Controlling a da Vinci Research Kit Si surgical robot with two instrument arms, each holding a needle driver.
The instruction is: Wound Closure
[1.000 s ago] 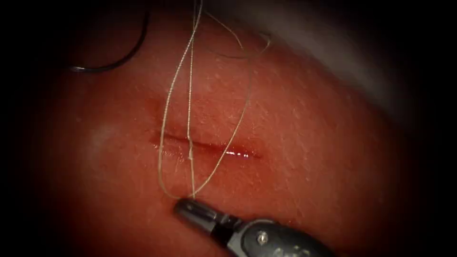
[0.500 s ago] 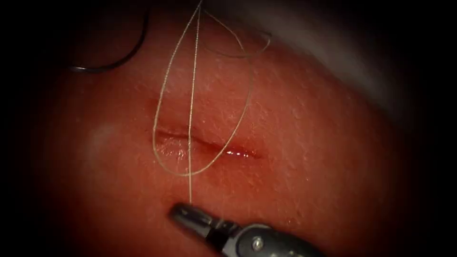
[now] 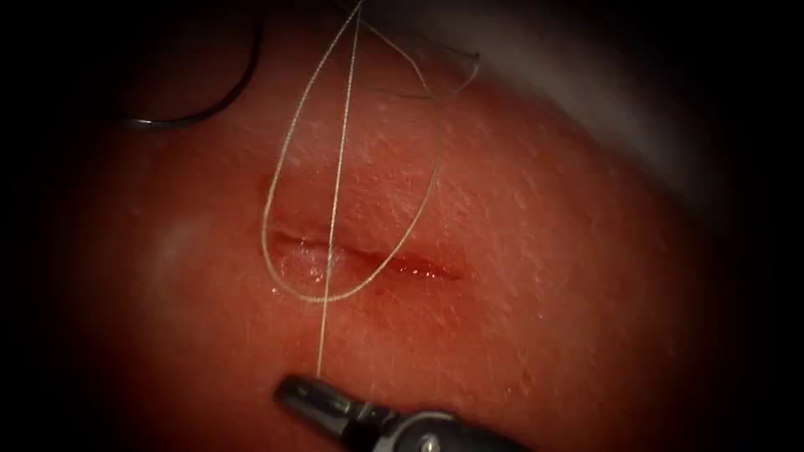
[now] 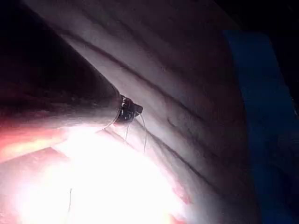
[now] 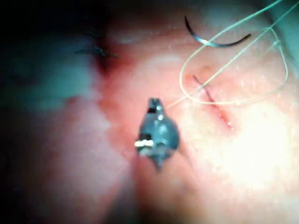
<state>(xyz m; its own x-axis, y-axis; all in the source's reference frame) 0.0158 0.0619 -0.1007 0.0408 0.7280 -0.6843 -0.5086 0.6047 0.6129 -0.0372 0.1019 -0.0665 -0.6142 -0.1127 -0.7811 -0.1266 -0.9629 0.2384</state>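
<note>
Pale thread (image 3: 335, 180) runs taut from the right tool (image 3: 289, 391), whose jaws are closed on its end below the cut (image 3: 360, 261), up across the tissue (image 3: 544, 276), with a wide loop lying over the cut. From the left wrist, the left tool (image 4: 131, 111) holds thread strands at its tip. Dark and curved, the needle (image 3: 209, 100) lies free on the tissue, upper left of the cut, also seen from the right wrist (image 5: 215, 41).

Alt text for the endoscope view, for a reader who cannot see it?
The right hand, shut, holds the thread below the cut; a thread loop lies across the cut on the tissue. The needle lies free at upper left.
</note>
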